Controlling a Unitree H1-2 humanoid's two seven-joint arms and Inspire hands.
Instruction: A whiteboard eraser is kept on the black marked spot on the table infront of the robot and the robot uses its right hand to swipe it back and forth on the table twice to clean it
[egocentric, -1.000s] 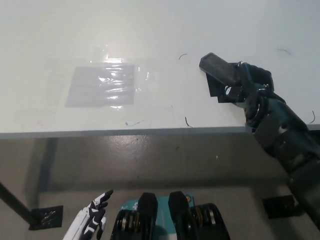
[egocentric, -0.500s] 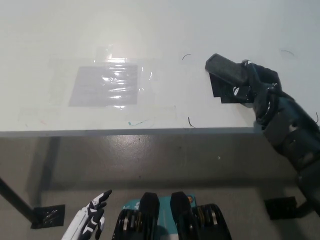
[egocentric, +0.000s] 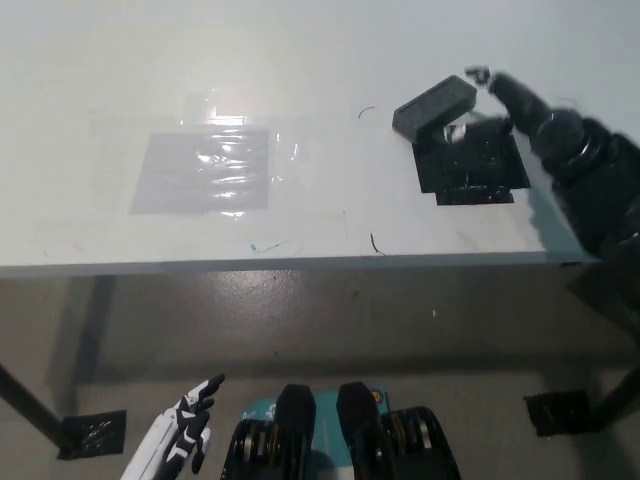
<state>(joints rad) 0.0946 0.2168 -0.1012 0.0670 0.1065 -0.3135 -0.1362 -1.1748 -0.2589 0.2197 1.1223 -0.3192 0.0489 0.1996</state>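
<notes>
White and glossy, the surface (egocentric: 300, 60) fills the upper view, and at its right side the black right hand (egocentric: 540, 125) has let go of the whiteboard eraser (egocentric: 434, 106), now lying further from the near edge than a second ago, tilted, and uncovering the black marked spot (egocentric: 470, 170) just below the hand. Well to the hand's left lies a grey taped patch (egocentric: 205, 170); the white left hand (egocentric: 185, 440) rests low below the surface, fingers apart.
</notes>
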